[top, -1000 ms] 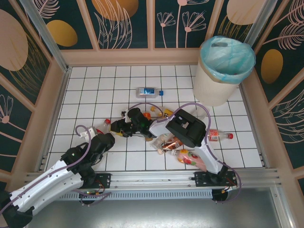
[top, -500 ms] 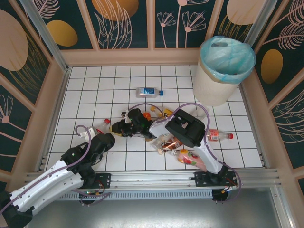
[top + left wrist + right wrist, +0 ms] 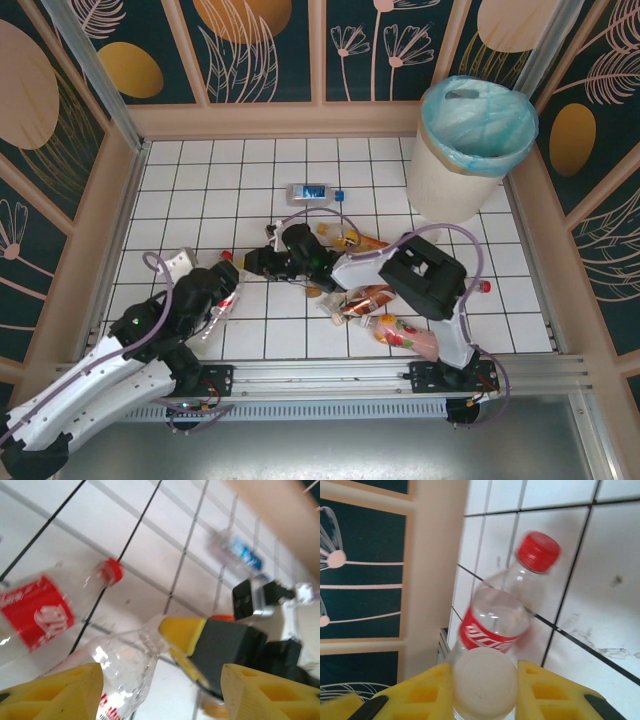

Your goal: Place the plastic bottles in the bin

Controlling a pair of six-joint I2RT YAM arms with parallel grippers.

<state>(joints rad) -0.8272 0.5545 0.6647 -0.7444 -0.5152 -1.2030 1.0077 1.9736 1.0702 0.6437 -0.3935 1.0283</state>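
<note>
Gripping a white-capped bottle (image 3: 484, 682), the right gripper (image 3: 485, 687) pinches it tight

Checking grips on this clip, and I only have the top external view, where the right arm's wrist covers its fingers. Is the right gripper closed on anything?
Observer: Yes. The right wrist view shows the right gripper shut on a round white bottle cap.
Operator: What lies beyond it?
Observer: A clear plastic bottle with a red label and red cap, lying on the white tiled floor just past the held cap.
Operator: And the left gripper?
Observer: In the left wrist view the left gripper has a clear crushed plastic bottle with red print between its yellow fingers, and looks closed on it.
</note>
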